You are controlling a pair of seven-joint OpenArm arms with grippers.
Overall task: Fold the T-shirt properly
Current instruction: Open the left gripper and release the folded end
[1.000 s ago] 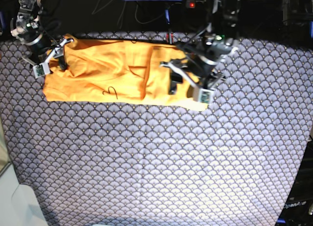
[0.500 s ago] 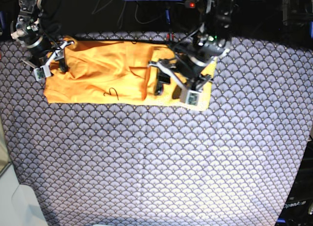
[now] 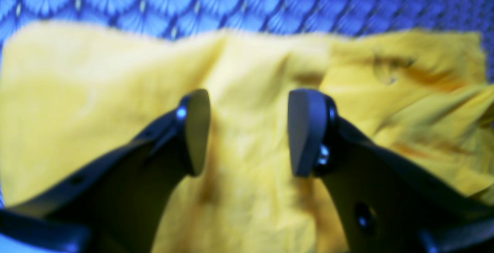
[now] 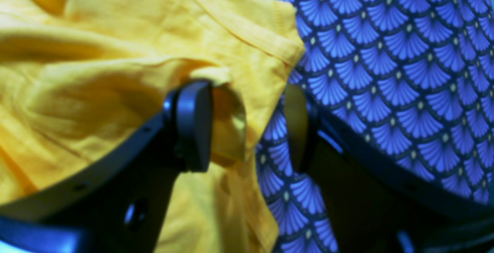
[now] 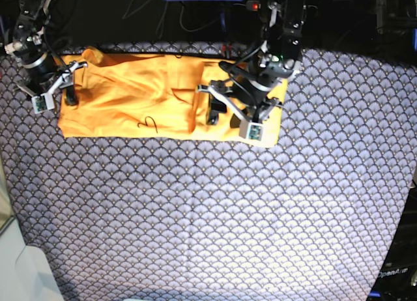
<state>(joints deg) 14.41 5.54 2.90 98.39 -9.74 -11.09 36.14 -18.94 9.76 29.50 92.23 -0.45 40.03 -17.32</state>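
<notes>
Left end effector (image 3: 249, 131): fingers (image 3: 197, 129) spread, nothing between them, hovering over the shirt (image 5: 150, 99) with wrinkled fabric visible in the gap; can't tell from the blurred wrist view whether the tips touch the cloth. In base view it sits over the shirt's right portion (image 5: 234, 115), arm (image 5: 277, 47) reaching in from the top edge and angled down toward the shirt. Right end effector (image 4: 247, 127): also spread, straddling the shirt's hemmed corner (image 4: 270, 41); one finger (image 4: 193, 125) lies over yellow fabric, the other over the patterned cloth (image 4: 386, 91), and a small fold of fabric sits against the first pad, not pinched. In base view it is at the shirt's left end (image 5: 55, 96), arm (image 5: 29, 34) coming down from the top left corner. Shirt lies flattened in a long horizontal band near the far edge of the desk (image 5: 208, 216), on the navy fan-scale cloth, wrinkled, with a fold ridge near the middle (image 5: 189, 99).
</notes>
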